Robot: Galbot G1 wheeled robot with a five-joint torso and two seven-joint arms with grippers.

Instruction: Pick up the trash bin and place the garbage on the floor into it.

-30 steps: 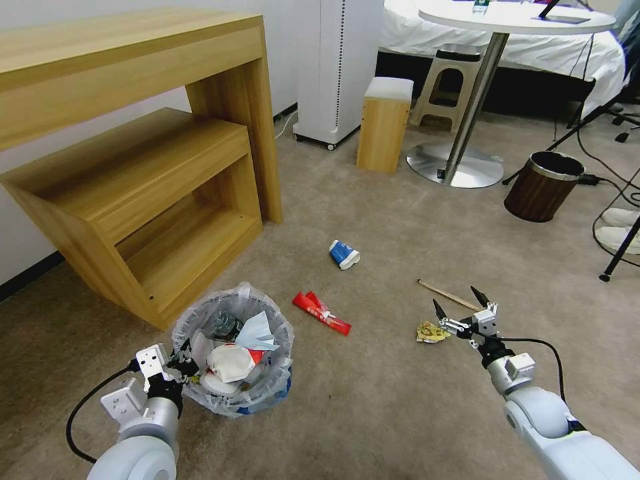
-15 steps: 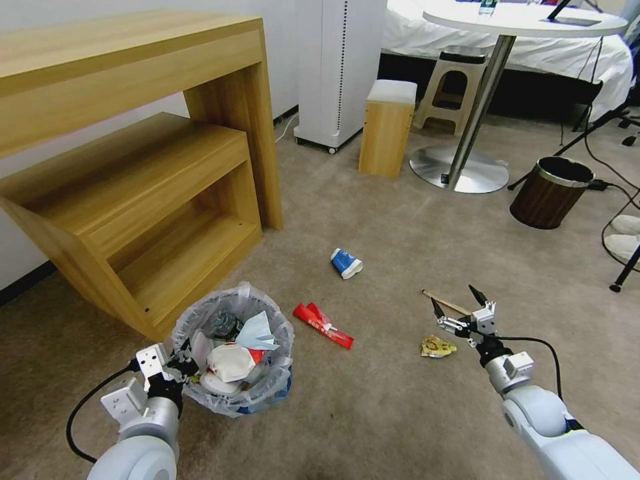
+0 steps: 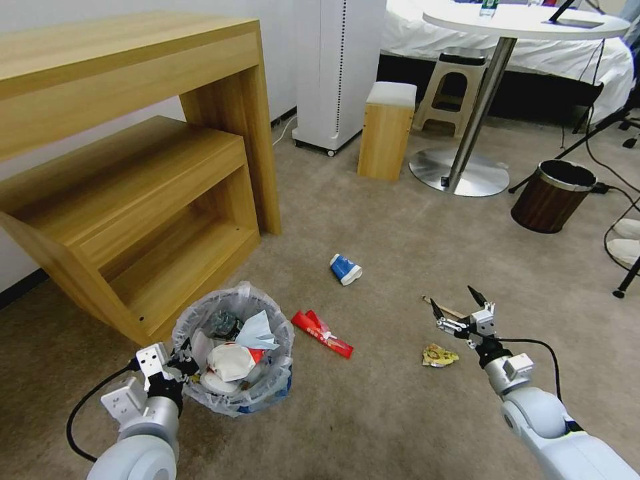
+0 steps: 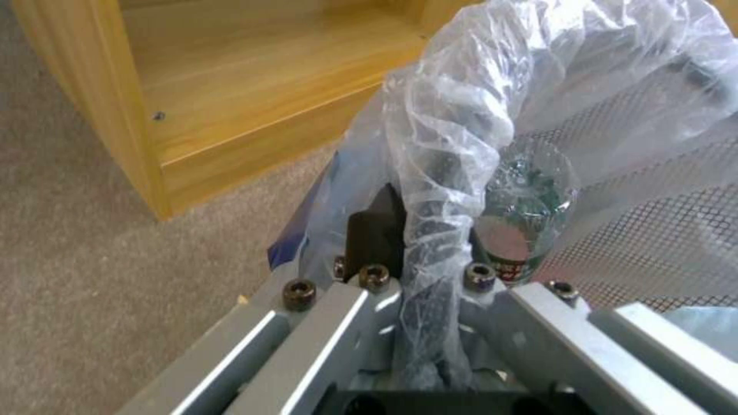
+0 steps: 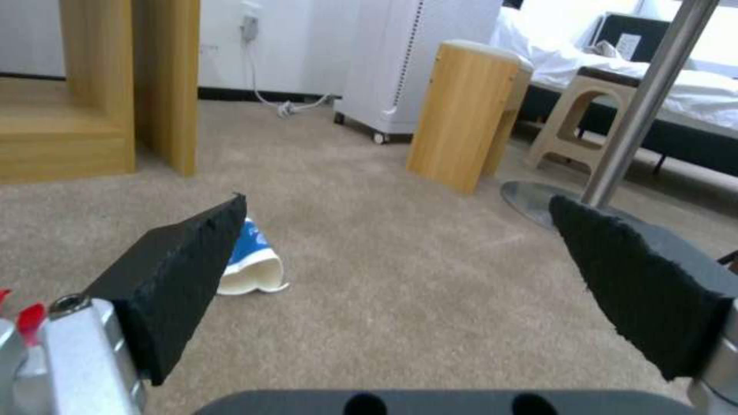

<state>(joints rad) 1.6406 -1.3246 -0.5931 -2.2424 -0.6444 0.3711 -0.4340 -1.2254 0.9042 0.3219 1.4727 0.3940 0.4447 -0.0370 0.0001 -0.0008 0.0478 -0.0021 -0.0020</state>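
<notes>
Beige carpet [image 3: 373, 413]: left hand [image 3: 179, 365] clamps trash bin [image 3: 267, 393] rim; right hand [image 3: 455, 305] spread wide, hovering.

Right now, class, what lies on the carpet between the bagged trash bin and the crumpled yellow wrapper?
In the head view, a red wrapper lies between the trash bin and the yellow wrapper; bare carpet on either side.

The wooden stick [image 3: 448, 308] is partly hidden behind the right gripper [image 3: 455, 304]. White slippers [image 3: 627, 240] are cut by the head view's right edge. The bag's rim hides the left gripper's [image 4: 426, 230] inner finger, and print on the yellow wrapper [image 3: 438, 355] is unreadable.
</notes>
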